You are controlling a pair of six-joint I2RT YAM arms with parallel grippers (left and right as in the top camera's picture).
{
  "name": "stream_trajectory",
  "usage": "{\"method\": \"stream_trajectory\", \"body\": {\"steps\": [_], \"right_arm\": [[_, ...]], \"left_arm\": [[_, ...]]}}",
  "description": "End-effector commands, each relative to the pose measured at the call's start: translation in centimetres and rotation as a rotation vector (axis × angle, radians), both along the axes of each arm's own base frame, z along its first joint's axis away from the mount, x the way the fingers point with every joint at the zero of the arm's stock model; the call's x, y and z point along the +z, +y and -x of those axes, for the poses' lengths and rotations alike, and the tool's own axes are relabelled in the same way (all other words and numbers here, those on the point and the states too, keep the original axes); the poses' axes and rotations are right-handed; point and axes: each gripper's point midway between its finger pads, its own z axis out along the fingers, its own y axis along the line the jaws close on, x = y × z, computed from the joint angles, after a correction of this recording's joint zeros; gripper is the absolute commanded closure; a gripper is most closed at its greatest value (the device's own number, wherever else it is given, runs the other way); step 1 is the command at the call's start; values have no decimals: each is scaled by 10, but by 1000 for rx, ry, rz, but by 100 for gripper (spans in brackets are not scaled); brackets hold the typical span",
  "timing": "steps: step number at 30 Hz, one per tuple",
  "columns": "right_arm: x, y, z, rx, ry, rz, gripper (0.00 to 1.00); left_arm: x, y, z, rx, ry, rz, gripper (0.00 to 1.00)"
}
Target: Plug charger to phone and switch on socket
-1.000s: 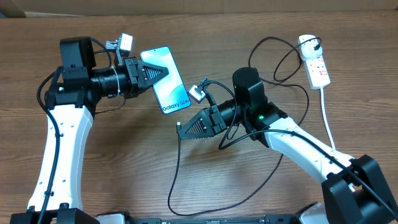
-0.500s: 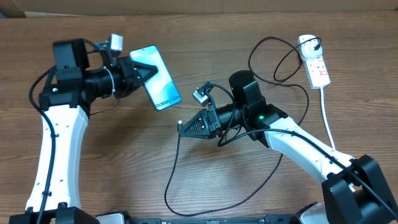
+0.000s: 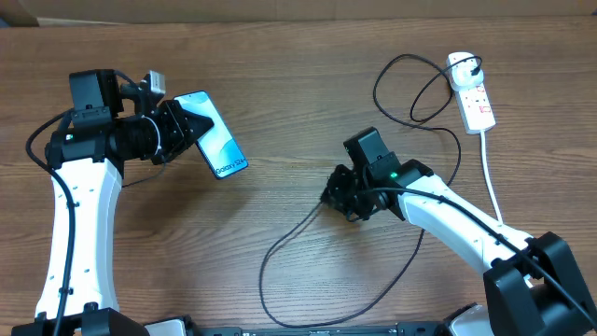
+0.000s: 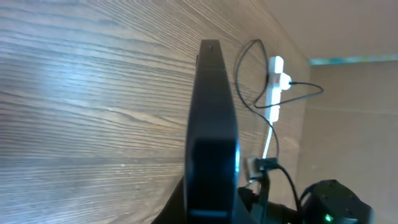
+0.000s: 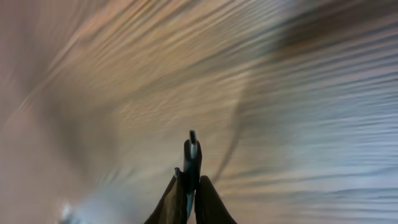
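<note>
Table: flat brown wood-grain laminate with a matte finish. It is streaked and blurred in the right wrist view.
Left arm: smooth white shell links with black joints, on the left side of the table.
Right arm: same build, with a small green light at the wrist.
Charger: thin black round cable lying in loose loops on the wood. Its black plug sits in the far end of the socket.
Socket: white elongated plastic strip with rounded ends and red markings, at the far right. A thick white cord trails from it toward the near edge.
Phone: slim rectangle with a glossy teal screen and small text at the free end. It is tilted, and the left wrist view shows its dark edge head-on.
Left gripper: my black fingers are clamped tight on one long side of the phone.
Right gripper: my fingers are pinched fully together on the connector tip.
Connector tip: a small dark stub with a pale end, standing out past my fingertips and well apart from the phone.
</note>
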Motion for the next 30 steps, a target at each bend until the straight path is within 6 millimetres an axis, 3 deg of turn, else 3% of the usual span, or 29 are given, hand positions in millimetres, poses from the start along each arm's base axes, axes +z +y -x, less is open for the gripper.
{"method": "stream_trajectory", "body": {"steps": [1, 5, 17, 19, 23, 30], "right_arm": [[-7, -40, -19, -211, -61, 191, 96], [-16, -56, -18, -284, -44, 267, 96], [-60, -61, -17, -335, 21, 322, 96], [-64, -61, -17, -335, 26, 326, 91], [-64, -55, -17, -324, 35, 294, 75], [-50, -39, -18, -254, 40, 205, 75]], "left_arm": [[5, 1, -1, -17, -35, -27, 96], [4, 1, 0, -18, -31, -26, 96], [3, -1, 4, -23, -12, -12, 96], [3, -1, 5, -23, -9, -12, 96], [2, -2, 6, -23, -2, -11, 96], [1, -2, 8, -24, 10, -9, 96]]}}
